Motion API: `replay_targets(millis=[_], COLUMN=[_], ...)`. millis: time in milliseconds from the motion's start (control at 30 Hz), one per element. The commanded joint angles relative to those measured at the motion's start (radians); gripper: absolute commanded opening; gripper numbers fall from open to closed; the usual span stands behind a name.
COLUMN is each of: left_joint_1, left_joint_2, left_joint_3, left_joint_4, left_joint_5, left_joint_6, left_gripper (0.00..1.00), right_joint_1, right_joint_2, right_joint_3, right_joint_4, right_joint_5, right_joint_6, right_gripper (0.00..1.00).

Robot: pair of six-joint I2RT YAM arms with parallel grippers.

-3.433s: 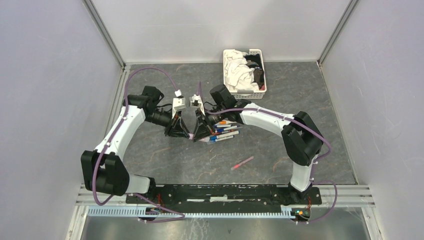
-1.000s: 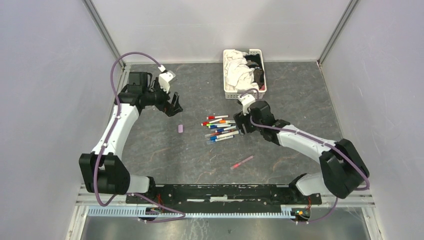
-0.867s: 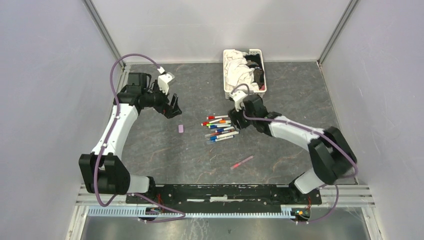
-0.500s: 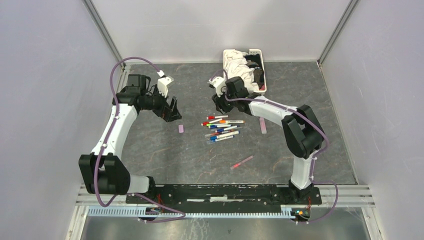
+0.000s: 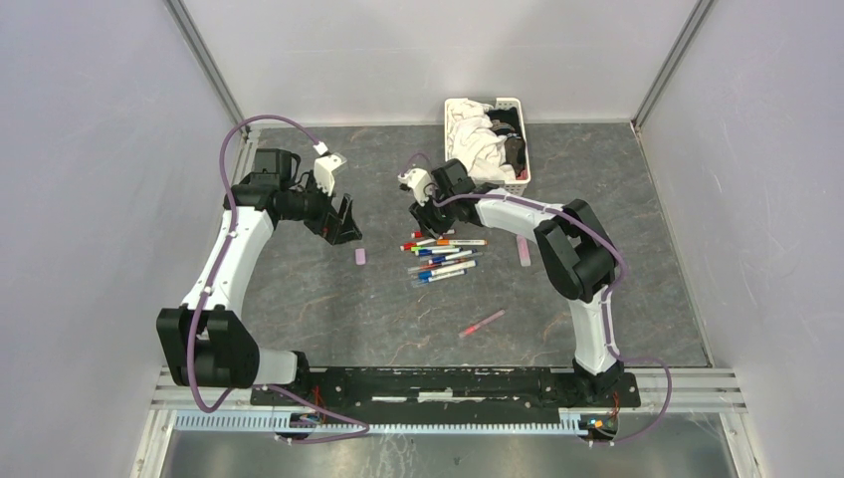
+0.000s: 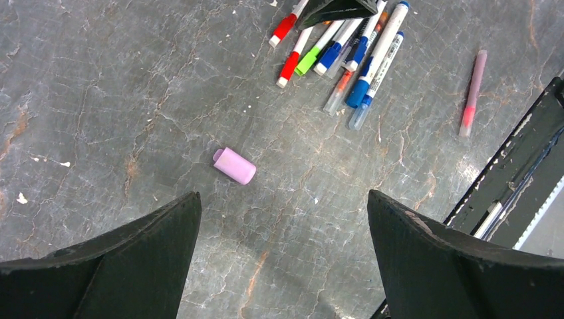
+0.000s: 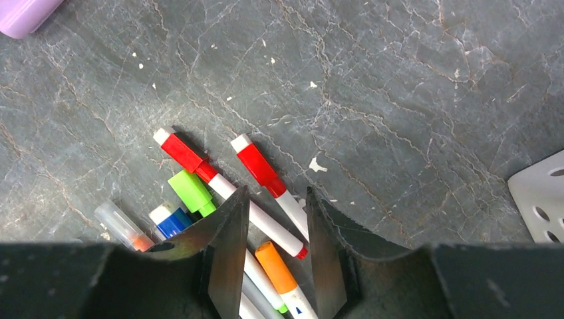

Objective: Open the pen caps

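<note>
While the top view shows the pens (image 5: 443, 257) heaped mid-bench (image 5: 328, 309) with a lilac cap (image 5: 359, 256) loose beside them, I judge them light, stiff and slick. On the left wrist view, my left pincer (image 6: 284, 199) gapes wide and empty, that cap just ahead. On the right wrist view, my right pincer (image 7: 275, 194) stands narrow and empty over a red cap (image 7: 258, 165); I'd grip cap and barrel separately.
</note>
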State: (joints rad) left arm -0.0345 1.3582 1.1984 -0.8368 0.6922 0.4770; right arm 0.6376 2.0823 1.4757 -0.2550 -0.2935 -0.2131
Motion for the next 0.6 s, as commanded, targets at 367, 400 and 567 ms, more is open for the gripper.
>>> replay_targets(millis=[367,400,567], left_joint_1=[0.004,0.004,0.004], left_joint_2=[-0.029,-0.029,-0.022], left_joint_3=[0.020,0.022,0.018], left_joint_4=[-0.032,-0.037,-0.048], left_joint_5=[0.070,0.071,0.076], left_joint_6=[0.042,0.046,0.063], left_gripper=[1.00,1.00,1.00], right_joint_1=[0.000,-0.001,-0.008], right_joint_2=[0.057,0.058,0.064], right_joint_3=[-0.005,-0.012,-0.039], right_joint_4=[0.010,0.018,0.046], right_joint_5=[0.087,0.091,0.086], right_joint_6=[-0.051,-0.049,-0.036], right_gripper=[0.35,0.33,0.25])
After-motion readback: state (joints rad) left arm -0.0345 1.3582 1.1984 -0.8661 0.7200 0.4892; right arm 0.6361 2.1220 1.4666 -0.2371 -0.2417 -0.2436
